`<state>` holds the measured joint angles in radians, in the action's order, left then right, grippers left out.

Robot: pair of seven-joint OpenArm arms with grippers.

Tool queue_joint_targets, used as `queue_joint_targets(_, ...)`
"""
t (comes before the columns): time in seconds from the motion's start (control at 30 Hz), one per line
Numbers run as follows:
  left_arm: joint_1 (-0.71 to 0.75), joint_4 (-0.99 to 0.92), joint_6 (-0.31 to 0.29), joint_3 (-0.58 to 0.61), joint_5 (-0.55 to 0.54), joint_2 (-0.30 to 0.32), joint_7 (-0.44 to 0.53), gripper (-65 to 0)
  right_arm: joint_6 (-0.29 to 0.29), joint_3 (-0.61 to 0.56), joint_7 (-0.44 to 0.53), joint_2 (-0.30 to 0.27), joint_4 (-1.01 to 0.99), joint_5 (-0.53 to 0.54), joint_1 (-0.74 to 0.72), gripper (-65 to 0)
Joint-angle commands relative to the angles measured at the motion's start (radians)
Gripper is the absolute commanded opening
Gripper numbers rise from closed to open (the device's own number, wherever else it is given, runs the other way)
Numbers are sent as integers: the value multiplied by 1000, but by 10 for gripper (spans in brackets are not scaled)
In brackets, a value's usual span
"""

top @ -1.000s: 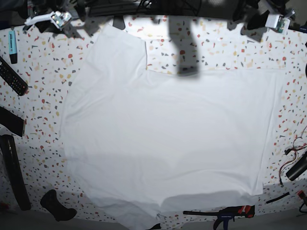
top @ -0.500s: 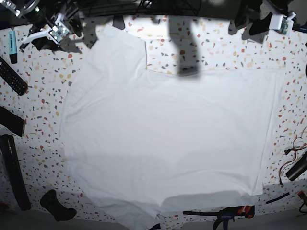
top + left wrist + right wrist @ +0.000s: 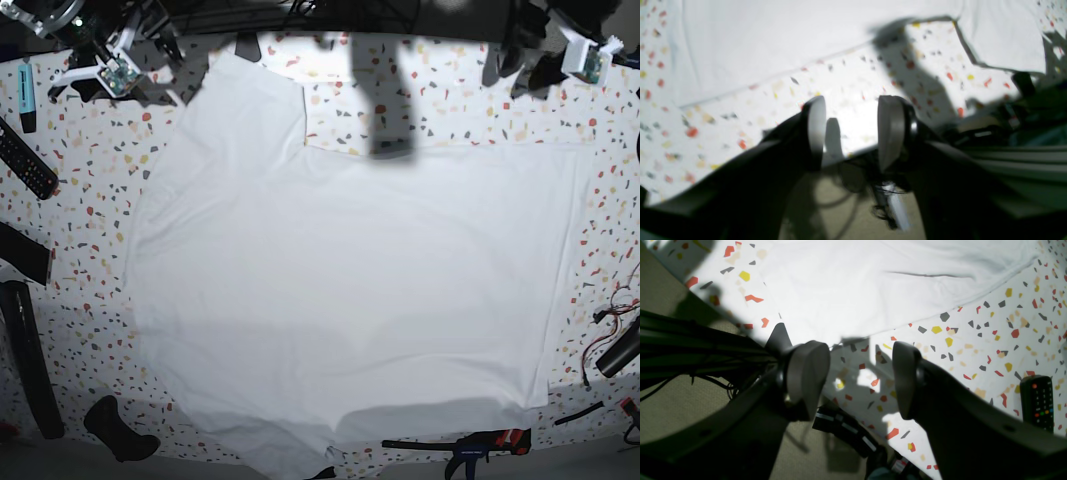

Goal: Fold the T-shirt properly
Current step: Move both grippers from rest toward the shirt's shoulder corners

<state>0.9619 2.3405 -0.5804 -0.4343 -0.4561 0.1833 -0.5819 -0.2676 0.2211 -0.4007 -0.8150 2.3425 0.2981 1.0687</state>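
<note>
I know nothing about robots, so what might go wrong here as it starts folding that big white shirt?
1. The large plain white cloth T-shirt hangs past the near edge of the speckled terrazzo table, so a pull might drag it off.
2. Both open claws, left and right, hover over bare table beside the cloth and may close on nothing.
3. A black remote control lies near the shirt and could get swept.

White terrazzo-speckled table [image 3: 470, 110]. White T-shirt [image 3: 340, 290] spread flat over most of it, ahead of both pincers. Black remote control [image 3: 26, 160] laid on table just right of right gripper [image 3: 860, 376]. Black-red clamp [image 3: 470, 443] laid at table's opposite edge, touching shirt hem.
</note>
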Motion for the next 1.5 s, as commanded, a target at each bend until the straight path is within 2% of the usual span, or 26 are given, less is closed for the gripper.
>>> queue_joint_targets(0.0, 0, 16, -3, -5, 24, 6, 23, -401, -9, 5, -2, -10, 14, 1, 7, -307)
queue_joint_targets(0.1, -24, 16, -3, -5, 128, 6, 25, -401, -19, 5, -73, -11, 14, -18, 7, -307)
queue_joint_targets(0.13, -27, 16, -3, -5, 154, 6, 34, -401, -44, 5, -89, -11, 14, -41, 7, -307)
queue_joint_targets(0.23, -45, 16, -4, -5, 207, 6, 49, -401, -192, 5, -81, -11, 14, -159, 7, -307)
queue_joint_targets(0.3, -66, 16, -4, -5, 231, 12, 63, -401, -271, 5, -19, -11, 14, -290, 7, -307)
queue_joint_targets(0.37, -87, 16, -7, -4, 231, 42, 63, -401, -331, 5, 38, -11, 14, -463, 7, -307)
queue_joint_targets(0.47, -101, 16, -32, -4, 232, 115, 60, -401, -381, 5, 56, -11, 14, -655, 7, -307)
queue_joint_targets(0.53, -101, 16, -51, -4, 232, 170, 60, -400, -409, 5, 70, -10, 14, -713, 8, -307)
queue_joint_targets(0.63, -101, 16, -87, -4, 235, 248, 80, -400, -431, 5, 128, -10, 14, -753, 10, -307)
queue_joint_targets(0.7, -101, 16, -94, -3, 279, 298, 104, -400, -431, 5, 162, -10, 14, -772, 10, -307)
queue_joint_targets(0.9, -101, -8, -94, -2, 402, 443, 221, -374, -431, 5, 169, -10, 14, -771, 10, -307)
queue_joint_targets(1.03, -101, -95, -92, -2, 447, 521, 239, -347, -431, 5, 169, -7, 14, -771, 9, -307)
queue_joint_targets(1.17, -101, -176, -90, -2, 518, 552, 356, -319, -431, 5, 169, -6, 14, -770, 10, -307)
queue_joint_targets(1.3, -104, -230, -88, -2, 582, 551, 491, -319, -431, 5, 170, 31, 14, -753, 9, -307)
queue_joint_targets(1.37, -104, -254, -48, 1, 620, 551, 537, -319, -431, 5, 170, 45, 14, -703, 9, -307)
queue_joint_targets(1.43, -110, -277, 26, 29, 678, 552, 542, -319, -431, 5, 171, 45, 14, -652, 9, -307)
queue_joint_targets(1.47, -122, -292, 41, 56, 713, 551, 542, -319, -431, 5, 175, 45, 14, -649, 9, -307)
